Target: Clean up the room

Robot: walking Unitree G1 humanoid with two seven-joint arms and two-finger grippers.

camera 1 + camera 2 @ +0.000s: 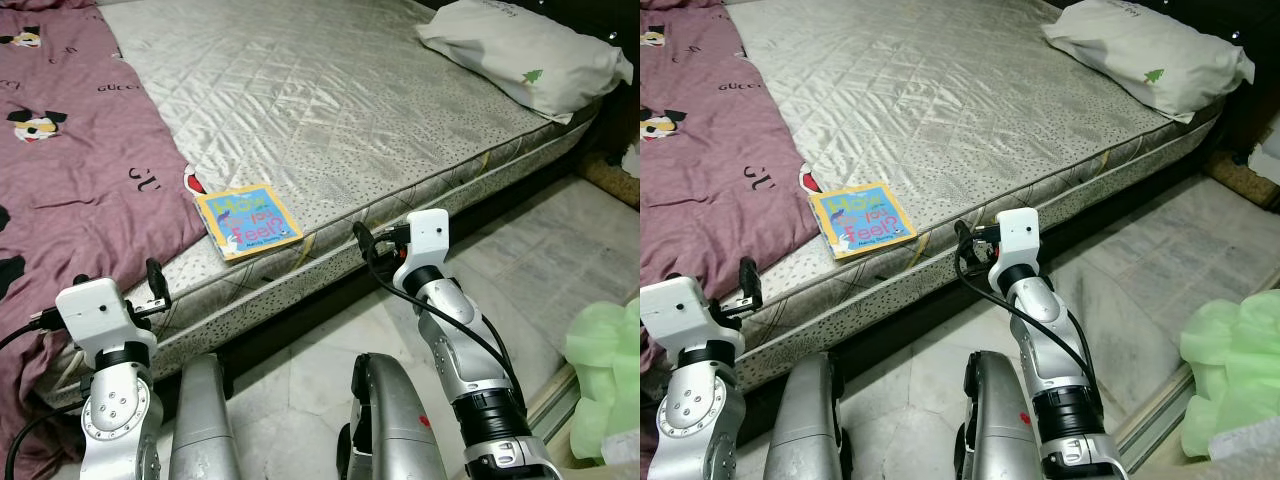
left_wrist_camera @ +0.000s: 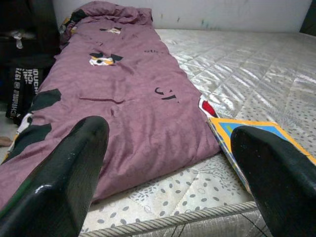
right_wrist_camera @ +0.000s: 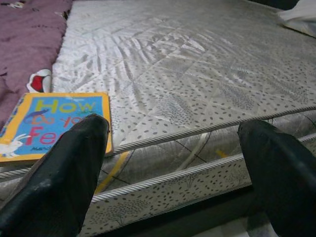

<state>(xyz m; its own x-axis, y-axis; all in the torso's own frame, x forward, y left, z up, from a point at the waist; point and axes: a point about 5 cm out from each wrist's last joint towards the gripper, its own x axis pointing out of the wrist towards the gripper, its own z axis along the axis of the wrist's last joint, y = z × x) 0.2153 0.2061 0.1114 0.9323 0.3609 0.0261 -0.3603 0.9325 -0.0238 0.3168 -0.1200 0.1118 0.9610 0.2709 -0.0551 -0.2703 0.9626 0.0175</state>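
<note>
Lying near the mattress edge, the book sits between both open tools.

The purple blanket runs off the left and top edges of the left eye view, so its full extent is not visible. A white pillow at upper right is clipped by the top edge. A green plastic bag at lower right is cut by the right edge, and its contents cannot be made out. The book cover's small print is too small to read. In the right wrist view, a black finger hides the book's lower right corner. In the left wrist view, dark printed fabric at the left edge is too dim to identify.
</note>
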